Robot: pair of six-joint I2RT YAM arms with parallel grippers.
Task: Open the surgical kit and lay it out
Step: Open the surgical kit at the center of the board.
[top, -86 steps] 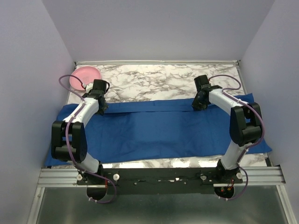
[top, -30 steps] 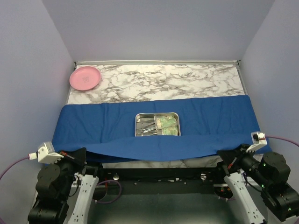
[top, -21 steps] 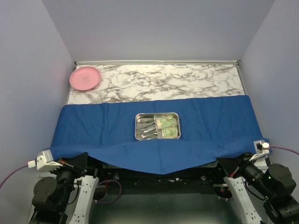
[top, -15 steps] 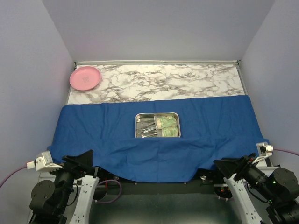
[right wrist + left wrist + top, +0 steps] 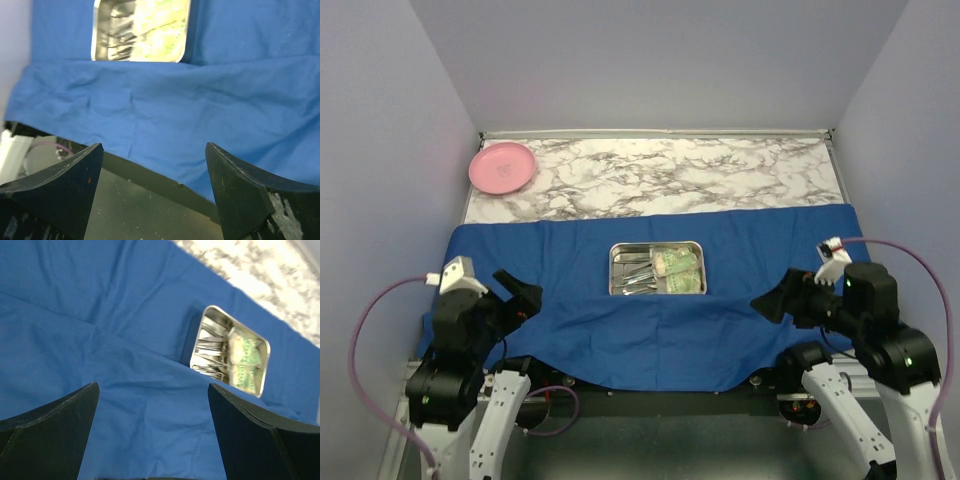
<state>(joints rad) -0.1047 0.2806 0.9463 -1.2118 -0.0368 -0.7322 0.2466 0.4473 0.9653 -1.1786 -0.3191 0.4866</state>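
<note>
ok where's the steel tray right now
In the top view the steel tray sits at the middle of the blue cloth, with the marble table beyond it and the pink plate far left.

Soft, even light from above fills the overhead view. The white marble-patterned counter [image 5: 670, 180] reads bright, and the large royal-blue cloth wrap [image 5: 540, 270] carries only faint shading along its creases. In the left wrist view the small rectangular steel tray [image 5: 200, 337] is slightly smeared, and the marble at the top right washes out. The right wrist view blurs that tray and overexposes it into glare. In both wrist views the jaws are dark, soft-edged silhouettes.
</note>
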